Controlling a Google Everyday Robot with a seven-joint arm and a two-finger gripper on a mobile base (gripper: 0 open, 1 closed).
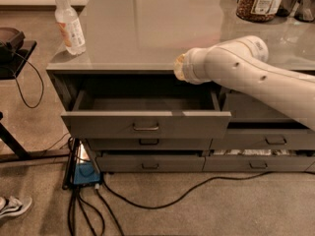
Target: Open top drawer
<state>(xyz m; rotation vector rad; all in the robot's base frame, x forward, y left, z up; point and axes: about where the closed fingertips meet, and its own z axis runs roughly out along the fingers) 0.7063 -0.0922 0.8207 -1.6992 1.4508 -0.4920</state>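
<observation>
The top drawer (pixel 146 124) is a wide dark grey drawer with a small central bar handle (pixel 146 127). It stands pulled well out from the left stack under the grey counter (pixel 147 28), and its inside looks dark and bare. My white arm (pixel 246 70) reaches in from the right. My gripper (pixel 180 67) is at the arm's left end, at the counter's front edge, above the drawer's right rear part and apart from the handle.
A clear bottle (pixel 69 21) stands on the counter's left corner and a filled jar (pixel 260 1) at the back right. Two shallower drawers (pixel 147 142) lie below, with another stack (pixel 266 141) to the right. Cables and a blue box (pixel 86 173) lie on the floor. A black side table (pixel 15 53) stands at left.
</observation>
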